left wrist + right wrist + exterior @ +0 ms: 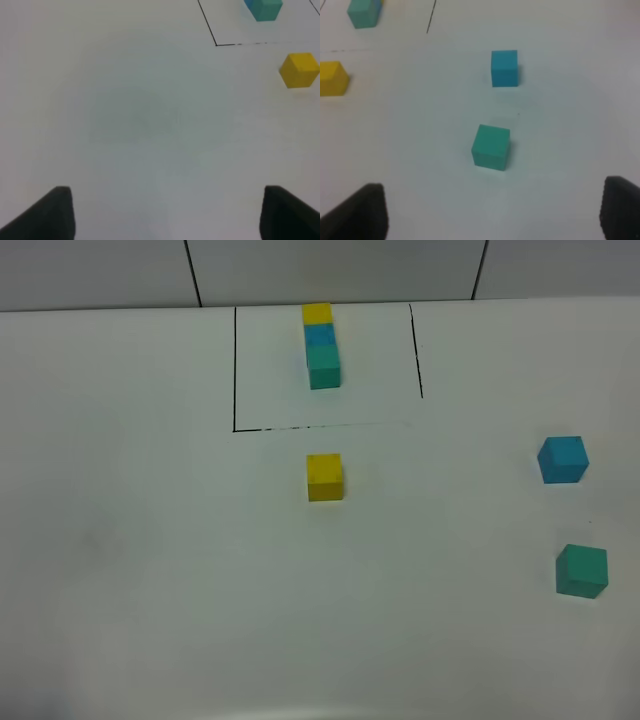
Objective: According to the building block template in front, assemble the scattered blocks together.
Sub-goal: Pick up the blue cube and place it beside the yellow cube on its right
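My left claw (167, 215) hangs spread over the white worktop (150, 560), gripping nothing. My right claw (492, 210) is spread wide too and empty, with the green block (491, 147) ahead of it and the blue block (504, 68) beyond that. The yellow block (324, 477) sits just outside the black frame (236, 370), in line with the template row (321, 345) inside it.

On a white matte tabletop (150, 570), a row of three touching cubes (321, 345) (yellow, blue, teal-green) is enclosed by a thin black drawn frame (235, 370). Just outside it a yellow matte cube (325, 477) is set; a blue matte cube (563, 459) & a teal-green matte cube (582, 570) are placed well apart, at R.
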`<state>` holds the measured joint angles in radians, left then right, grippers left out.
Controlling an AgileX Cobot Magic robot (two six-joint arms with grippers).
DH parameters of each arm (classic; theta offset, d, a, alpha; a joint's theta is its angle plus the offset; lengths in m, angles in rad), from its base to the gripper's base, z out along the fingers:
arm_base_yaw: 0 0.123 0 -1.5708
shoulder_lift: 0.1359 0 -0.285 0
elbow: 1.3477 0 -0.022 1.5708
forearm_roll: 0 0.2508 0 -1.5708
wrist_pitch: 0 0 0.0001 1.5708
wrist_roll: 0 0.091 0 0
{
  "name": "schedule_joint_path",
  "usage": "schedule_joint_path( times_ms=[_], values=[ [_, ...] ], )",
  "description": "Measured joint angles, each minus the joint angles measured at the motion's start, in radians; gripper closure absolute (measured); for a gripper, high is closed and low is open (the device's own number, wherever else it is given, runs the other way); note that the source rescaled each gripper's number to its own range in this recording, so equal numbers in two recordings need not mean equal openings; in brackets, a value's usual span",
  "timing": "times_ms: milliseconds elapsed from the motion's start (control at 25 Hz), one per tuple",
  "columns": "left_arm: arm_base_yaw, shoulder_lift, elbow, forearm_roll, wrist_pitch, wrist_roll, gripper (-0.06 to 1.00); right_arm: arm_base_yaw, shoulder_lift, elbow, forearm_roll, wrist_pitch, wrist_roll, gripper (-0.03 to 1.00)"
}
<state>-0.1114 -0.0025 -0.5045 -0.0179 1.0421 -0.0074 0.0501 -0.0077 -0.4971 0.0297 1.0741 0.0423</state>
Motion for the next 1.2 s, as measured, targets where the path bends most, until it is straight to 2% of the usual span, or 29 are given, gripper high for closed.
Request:
schedule_joint_path(
  times_ms=[240,600,1000,1200],
  values=[
    [0.041,0.0,0.0,0.001,0.0,0.0,0.55,0.0,0.0,0.0,0.0,-0.001,0.0,0.24],
    [0.045,0.0,0.0,0.001,0.0,0.0,0.72,0.0,0.0,0.0,0.0,-0.001,0.0,0.24],
    [0.045,0.0,0.0,0.001,0.0,0.001,0.74,0.0,0.0,0.0,0.0,-0.002,0.0,0.24],
    [0.045,0.0,0.0,0.001,0.0,0.001,0.74,0.0,0.133,-0.028,0.0,-0.052,-0.002,0.11]
  ],
)
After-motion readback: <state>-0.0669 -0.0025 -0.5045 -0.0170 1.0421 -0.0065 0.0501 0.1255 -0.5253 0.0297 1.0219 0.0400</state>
